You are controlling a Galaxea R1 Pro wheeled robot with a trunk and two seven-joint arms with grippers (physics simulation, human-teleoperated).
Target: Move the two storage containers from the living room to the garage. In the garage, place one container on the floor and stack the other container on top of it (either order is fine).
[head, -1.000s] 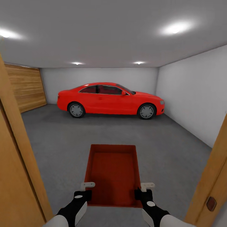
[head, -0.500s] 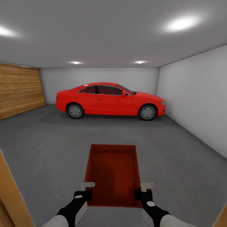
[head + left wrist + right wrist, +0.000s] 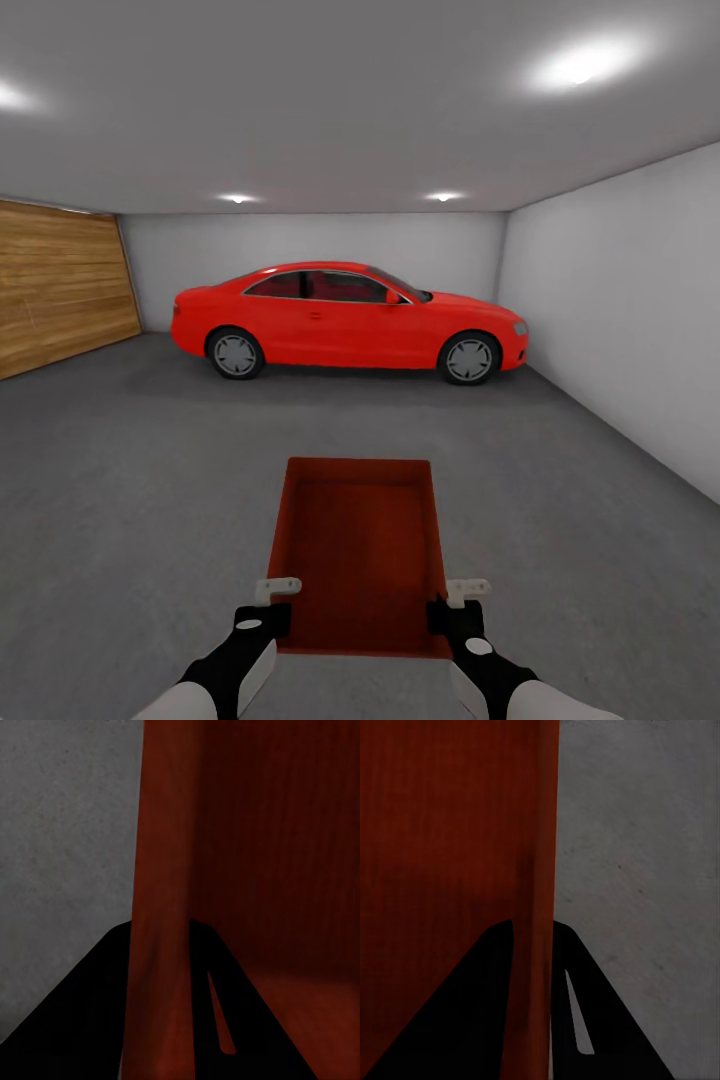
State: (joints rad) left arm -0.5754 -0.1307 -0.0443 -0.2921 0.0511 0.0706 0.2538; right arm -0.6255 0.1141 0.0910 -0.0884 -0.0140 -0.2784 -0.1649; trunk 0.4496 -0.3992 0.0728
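Grey concrete floor [image 3: 150,480] spread across the garage, with pale walls, a wood-plank door [image 3: 55,285] on one side and one red car [image 3: 345,318] parked across the far end. Four ceiling lights were on.

One storage container [image 3: 358,555] was visible, orange-red and without lid, carried in front of the robot above the floor and well apart from the car. Nothing lay inside it. I could count only this one container in these pictures.

The left gripper [image 3: 277,598] was closed on the left side wall of the container near the corner closest to the robot, and the right gripper [image 3: 455,600] was closed on the right side wall in the same manner. In the left wrist view the dark fingers [image 3: 161,1020] stood one on each side of the thin red wall [image 3: 161,870], and the right wrist view showed the same for its wall [image 3: 542,870]. In my judgement, the container was held by both walls so that it stayed level and did not swing during the driving, because one pinch on such a thin wall would let it tilt.

The floor ahead had free space. This container was probably to be put down there as the base, or onto the other one if that one was already somewhere in the garage; I could not tell which.
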